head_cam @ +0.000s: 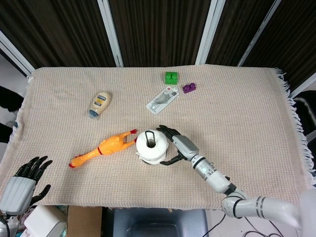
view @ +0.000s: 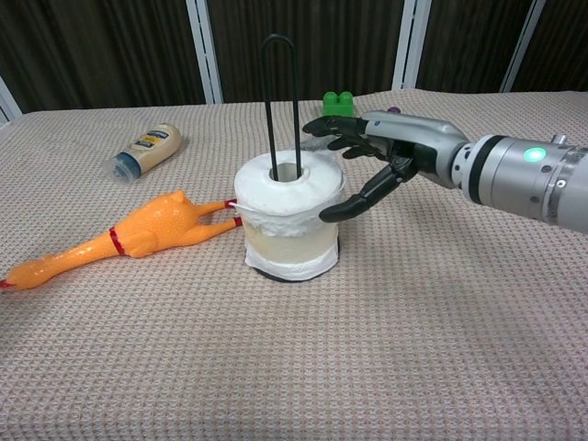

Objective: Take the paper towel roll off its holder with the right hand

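We see the paper towel roll point(view: 290, 216) standing upright on its holder point(view: 279, 101), whose black wire loop rises through the core, near the middle of the woven tablecloth point(head_cam: 247, 113). Our right hand point(view: 386, 152) sits just to the right of the roll with its fingers spread: the upper fingers point(view: 335, 127) reach over the roll's far top edge and the thumb point(view: 354, 200) points at its side, close to the wrap, though we cannot tell from either view whether any tip actually touches it; nothing is gripped. Our left hand point(head_cam: 22, 180) lies well left of the roll at the table's near edge, fingers apart and empty. A rubber chicken point(head_cam: 103, 146) lies just left of the roll, its feet almost at the paper. Beyond the roll lie a squeeze bottle point(head_cam: 100, 103) with a label too small to read, a flat packet point(head_cam: 163, 99) with unreadable print, a green block point(head_cam: 171, 77) and a purple block point(head_cam: 189, 88).
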`<action>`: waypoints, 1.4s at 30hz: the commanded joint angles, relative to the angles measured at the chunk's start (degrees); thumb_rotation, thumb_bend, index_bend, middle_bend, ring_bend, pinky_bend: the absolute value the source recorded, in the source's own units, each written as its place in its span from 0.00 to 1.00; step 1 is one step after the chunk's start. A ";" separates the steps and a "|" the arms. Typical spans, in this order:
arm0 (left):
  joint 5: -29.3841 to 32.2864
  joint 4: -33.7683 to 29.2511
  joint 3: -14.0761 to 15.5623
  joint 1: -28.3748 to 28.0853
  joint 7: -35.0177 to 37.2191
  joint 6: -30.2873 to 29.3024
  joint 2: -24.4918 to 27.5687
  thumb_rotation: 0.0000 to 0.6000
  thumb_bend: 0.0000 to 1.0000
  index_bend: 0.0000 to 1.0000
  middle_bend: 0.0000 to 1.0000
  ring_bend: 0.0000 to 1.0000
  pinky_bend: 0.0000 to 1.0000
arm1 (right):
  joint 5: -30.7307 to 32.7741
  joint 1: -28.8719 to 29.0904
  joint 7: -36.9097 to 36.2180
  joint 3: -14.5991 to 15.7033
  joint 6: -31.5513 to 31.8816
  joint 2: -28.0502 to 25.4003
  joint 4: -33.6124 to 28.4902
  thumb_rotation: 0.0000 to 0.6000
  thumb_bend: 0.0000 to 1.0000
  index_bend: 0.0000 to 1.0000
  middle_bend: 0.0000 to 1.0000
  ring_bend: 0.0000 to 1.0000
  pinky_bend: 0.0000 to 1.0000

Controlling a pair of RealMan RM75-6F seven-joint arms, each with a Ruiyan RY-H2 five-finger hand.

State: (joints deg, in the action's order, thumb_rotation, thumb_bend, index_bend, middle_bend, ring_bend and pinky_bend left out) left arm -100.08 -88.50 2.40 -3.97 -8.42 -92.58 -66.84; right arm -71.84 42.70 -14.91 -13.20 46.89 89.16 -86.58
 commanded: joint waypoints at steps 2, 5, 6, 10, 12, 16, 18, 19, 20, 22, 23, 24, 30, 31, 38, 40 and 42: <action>-0.33 0.14 0.15 0.00 0.37 -0.11 0.10 1.00 0.30 0.18 0.13 0.12 0.29 | 1.00 1.08 2.51 0.13 0.50 3.29 3.25 1.00 0.06 0.00 0.00 0.00 0.14; -0.70 0.25 0.31 0.00 0.54 -0.17 0.15 1.00 0.30 0.18 0.13 0.12 0.29 | 1.28 1.40 3.37 0.07 1.25 5.49 5.68 1.00 0.06 0.00 0.00 0.00 0.14; -0.86 0.26 0.37 0.02 0.54 -0.23 0.16 1.00 0.30 0.18 0.13 0.12 0.29 | 1.21 1.45 3.46 0.03 1.58 6.16 6.46 1.00 0.06 0.00 0.00 0.00 0.14; -1.37 0.43 0.49 0.04 0.64 -0.46 0.14 1.00 0.30 0.18 0.13 0.12 0.29 | -0.07 1.44 1.72 -0.26 3.59 9.46 10.46 1.00 0.06 0.12 0.08 0.02 0.21; -1.61 0.53 0.59 0.01 0.77 -0.48 0.14 1.00 0.30 0.18 0.13 0.12 0.29 | -1.48 1.24 -0.24 -0.25 5.13 11.20 12.88 1.00 0.06 0.23 0.16 0.07 0.27; -1.91 0.68 0.75 -0.05 0.79 -0.33 0.15 1.00 0.30 0.18 0.13 0.12 0.29 | -4.42 1.04 -4.92 0.35 7.22 14.21 18.11 1.00 0.06 0.40 0.27 0.19 0.37; -2.00 0.64 0.79 -0.04 0.79 -0.35 0.16 1.00 0.30 0.18 0.13 0.12 0.29 | -5.19 1.09 -6.30 0.61 7.54 15.10 19.96 1.00 0.06 0.45 0.30 0.23 0.41; -2.08 0.65 0.80 -0.01 0.81 -0.45 0.17 1.00 0.30 0.18 0.13 0.12 0.29 | -5.70 1.08 -7.03 0.73 7.96 15.68 21.11 1.00 0.07 0.48 0.33 0.25 0.43; -2.15 0.67 0.81 0.01 0.83 -0.52 0.16 1.00 0.30 0.18 0.13 0.12 0.29 | -6.05 1.03 -7.53 0.77 8.41 16.11 21.89 1.00 0.07 0.50 0.34 0.27 0.45; -2.27 0.77 0.82 0.02 0.97 -0.64 0.14 1.00 0.30 0.18 0.13 0.12 0.29 | -6.95 0.90 -8.80 0.87 9.58 16.97 23.36 1.00 0.11 0.56 0.40 0.32 0.50; -2.28 0.80 0.83 0.03 1.02 -0.65 0.14 1.00 0.30 0.18 0.13 0.12 0.29 | -7.29 0.83 -9.22 0.94 9.99 17.18 23.78 1.00 0.11 0.58 0.41 0.33 0.51; -2.26 0.83 0.81 0.02 1.06 -0.63 0.15 1.00 0.30 0.18 0.13 0.12 0.29 | -7.64 0.77 -9.55 0.96 10.47 17.31 24.08 1.00 0.12 0.60 0.42 0.35 0.53; -2.48 0.87 0.84 0.03 0.71 -0.65 0.04 1.00 0.30 0.18 0.13 0.12 0.29 | -9.76 0.29 -9.72 0.49 14.18 15.94 22.41 1.00 0.13 0.70 0.46 0.39 0.56; -2.51 0.85 0.87 0.04 0.57 -0.60 -0.02 1.00 0.30 0.18 0.13 0.12 0.29 | -10.03 0.16 -9.37 0.27 14.83 15.14 21.04 1.00 0.13 0.70 0.46 0.39 0.56; -2.76 0.71 1.09 -0.05 -0.19 -0.09 -0.17 1.00 0.30 0.18 0.13 0.12 0.29 | -9.85 -1.21 -2.86 -2.48 18.50 7.42 6.44 1.00 0.13 0.70 0.46 0.39 0.56; -2.70 0.61 1.21 -0.27 -0.02 0.48 -0.09 1.00 0.30 0.18 0.13 0.12 0.29 | -8.70 -1.58 0.67 -3.99 19.31 5.01 1.50 1.00 0.13 0.70 0.46 0.39 0.56; -2.38 0.39 1.17 -0.40 -0.03 0.93 -0.02 1.00 0.30 0.18 0.13 0.12 0.29 | -7.23 -1.81 3.54 -5.48 19.68 2.94 -2.90 1.00 0.13 0.70 0.46 0.39 0.56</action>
State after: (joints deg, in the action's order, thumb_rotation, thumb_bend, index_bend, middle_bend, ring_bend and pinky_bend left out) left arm -102.57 -88.02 3.57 -4.29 -8.46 -91.76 -66.90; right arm -80.82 41.66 -16.13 -16.16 64.96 96.03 -83.35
